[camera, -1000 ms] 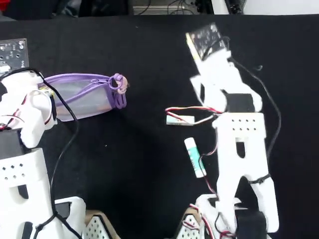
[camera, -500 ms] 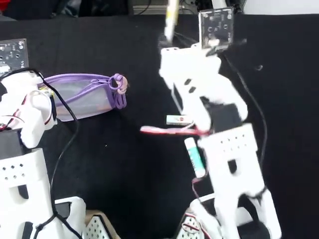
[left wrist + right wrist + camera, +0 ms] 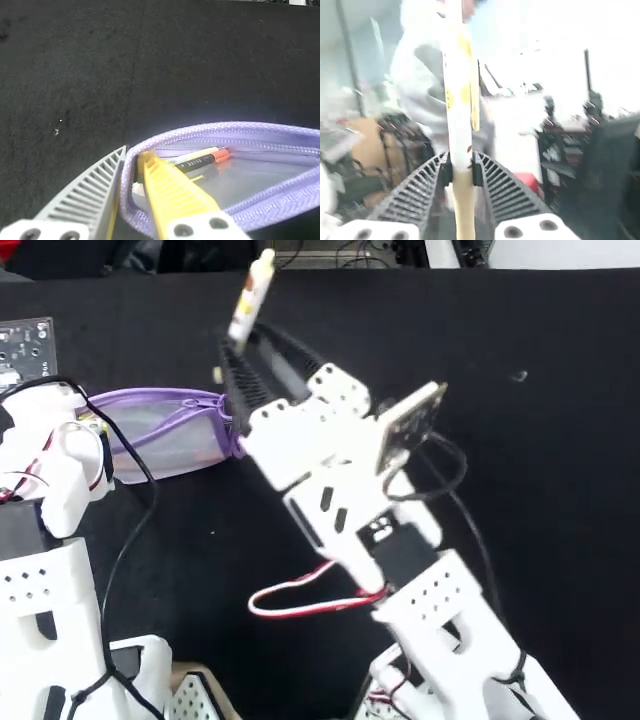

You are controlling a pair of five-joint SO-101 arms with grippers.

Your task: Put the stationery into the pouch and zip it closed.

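- Pouch point(image 3: 165, 430): purple with a see-through side, lying flat on the black table point(image 3: 560, 440). The zip is open, and the left wrist view shows the mouth gaping.
- Left gripper point(image 3: 133, 152): at one end of the pouch's mouth. The grey finger is outside the rim and the yellow finger point(image 3: 170, 190) is inside, the two pinched on the purple zip edge.
- Orange-tipped marker point(image 3: 202, 159): inside the pouch, lying along the zip line just past the yellow finger. A pale pen lies right against it.
- Right gripper point(image 3: 232, 350): the arm is stretched across the table to the end of the pouch away from the left gripper. Its black fingers sit just beside and partly over that end.
- White and yellow pen point(image 3: 250, 295): clamped between the right gripper's fingers. The right wrist view shows both fingers pressed on its barrel point(image 3: 460, 100).
- Most of the pen's length sticks out past the fingertips. It is outside the pouch, near the end away from the left gripper and pointing away from the pouch.
- Cannot tell how far the pen tip is above the pouch.
- Red and white cable point(image 3: 300, 597): loops off the right arm, well apart from the pouch.
- Circuit board point(image 3: 25, 345): mounted on the left arm's wrist near the pouch end that the left gripper holds, not touching it.
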